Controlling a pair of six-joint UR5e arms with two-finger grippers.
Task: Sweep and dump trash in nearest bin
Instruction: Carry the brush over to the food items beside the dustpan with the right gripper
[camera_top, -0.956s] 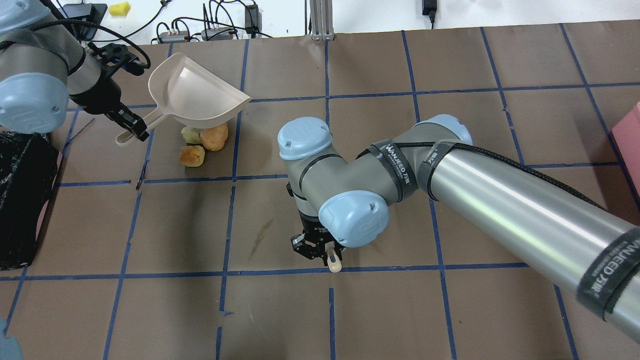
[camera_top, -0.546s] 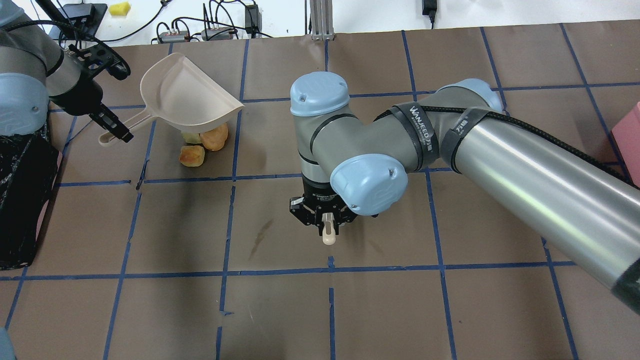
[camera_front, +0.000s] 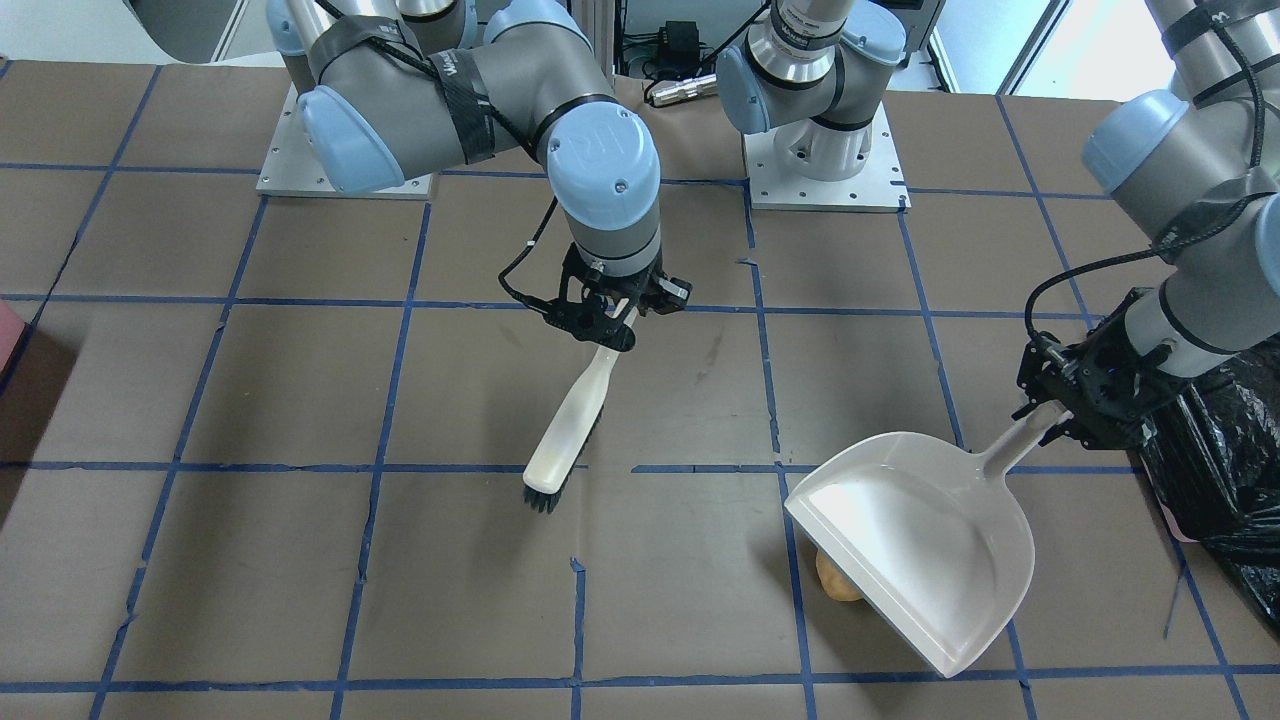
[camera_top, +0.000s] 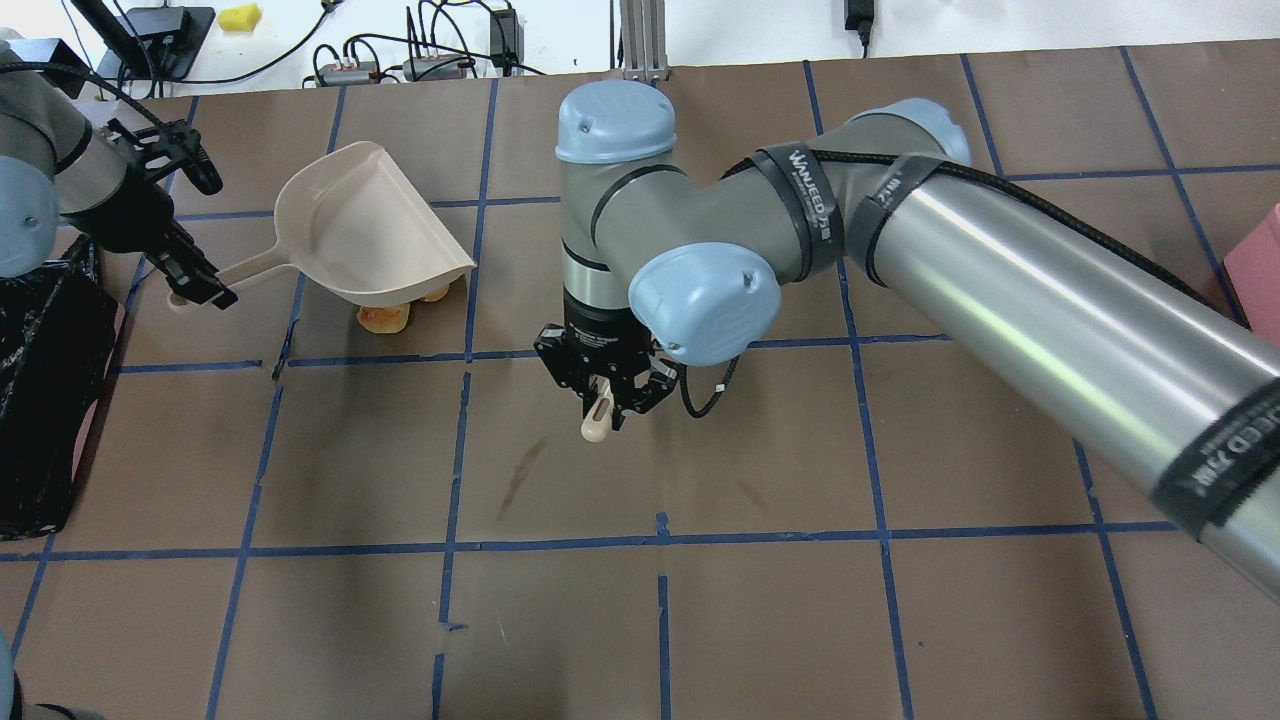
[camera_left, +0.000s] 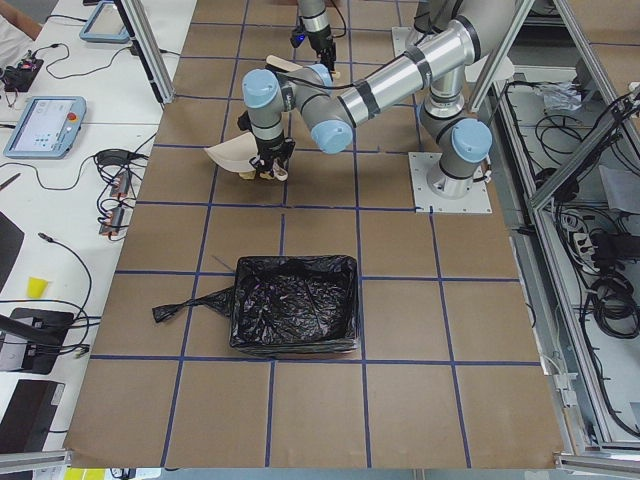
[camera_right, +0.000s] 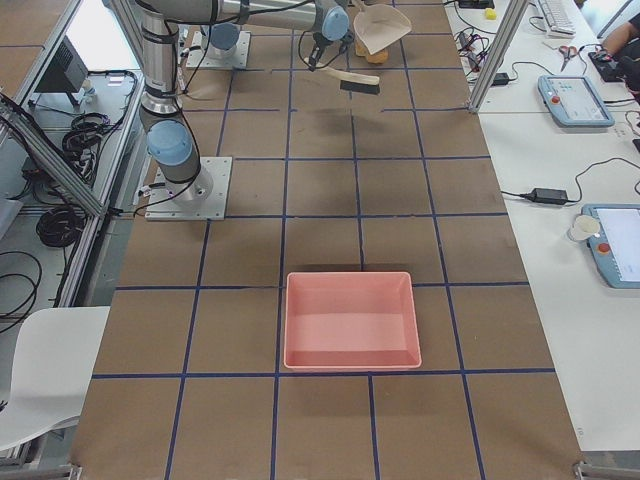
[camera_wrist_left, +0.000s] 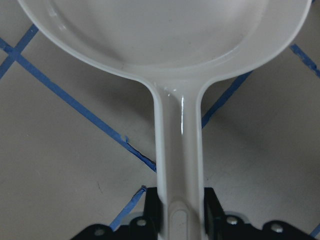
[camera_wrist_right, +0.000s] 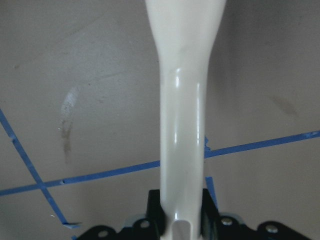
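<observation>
Left end effector (camera_top: 200, 288) grips the dustpan (camera_top: 355, 225) handle over the trash (camera_top: 383, 317) (mostly hidden), near the bin (camera_top: 40, 400); right end effector (camera_top: 600, 398) clamps the brush (camera_front: 570, 425). Arm strap (camera_top: 812, 200) reads "WANJEED".

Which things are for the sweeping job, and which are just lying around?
For the job: dustpan, brush, trash, black bin.
Just lying about: pink tray, yellow sponge, cables.
</observation>
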